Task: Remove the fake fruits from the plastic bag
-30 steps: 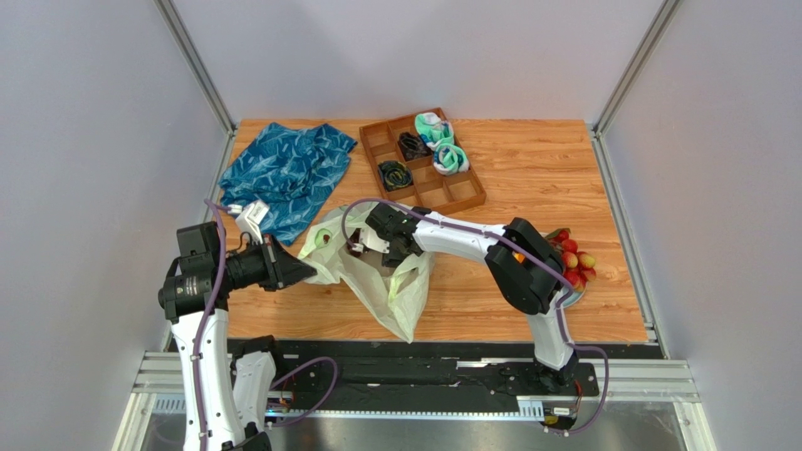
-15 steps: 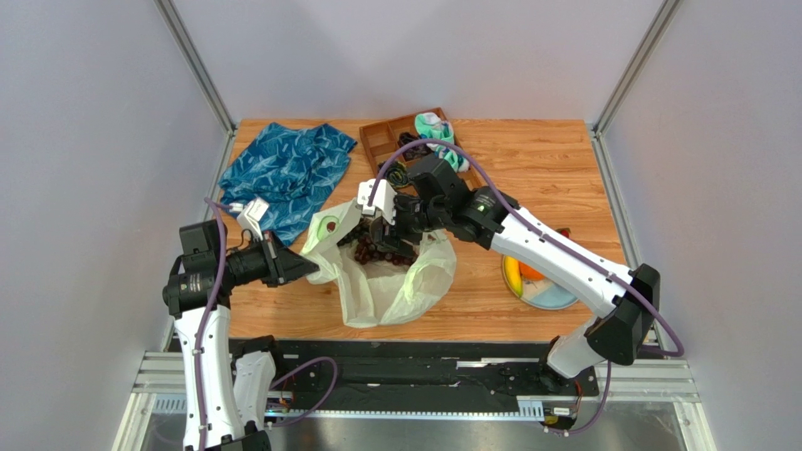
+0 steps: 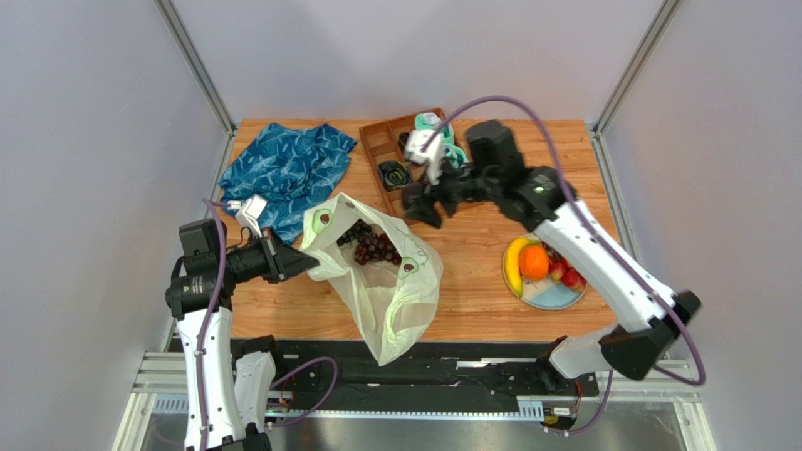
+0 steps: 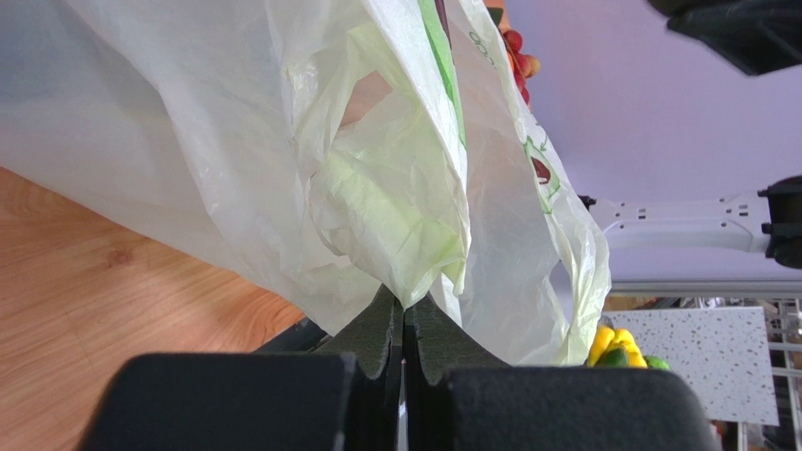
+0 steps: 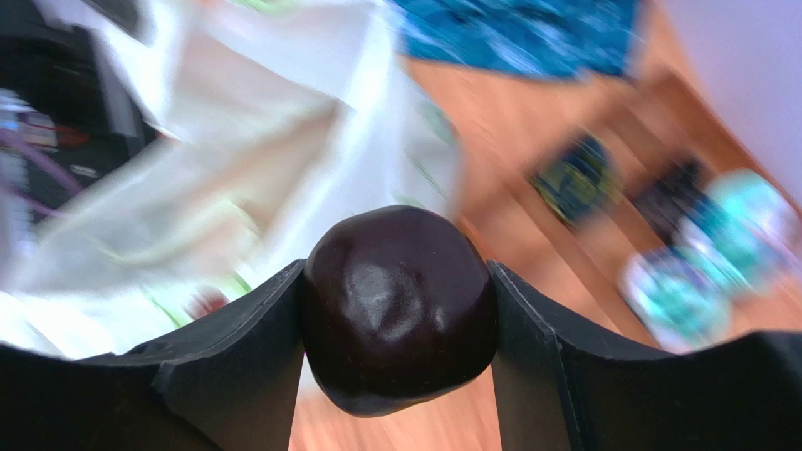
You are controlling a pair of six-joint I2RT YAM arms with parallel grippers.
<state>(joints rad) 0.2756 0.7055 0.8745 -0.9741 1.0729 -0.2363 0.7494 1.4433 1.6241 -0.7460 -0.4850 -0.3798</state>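
My right gripper (image 5: 397, 282) squeezes the dark round fruit (image 5: 399, 315) between its two fingers, and my left gripper (image 4: 405, 324) is shut tight on the edge of the plastic bag (image 3: 388, 293), with dark grapes (image 3: 375, 247) inside just past its tips.

Fruit: two dark grape bunches (image 3: 375, 246) inside the bag; one banana (image 3: 511, 266), one orange (image 3: 534, 261) and several red fruits together at the right; one dark round fruit (image 5: 400, 310), shown in the right wrist view. One plastic bag (image 3: 391, 291), near centre. One plate (image 3: 551, 303), right. One blue cloth (image 3: 287, 169), far left. One compartment tray (image 3: 376, 141), far centre, holding two coiled cords (image 5: 579, 178) and two rolled socks (image 5: 753, 216), all blurred. Two arms: the left arm (image 3: 202, 319) and the right arm (image 3: 602, 258).
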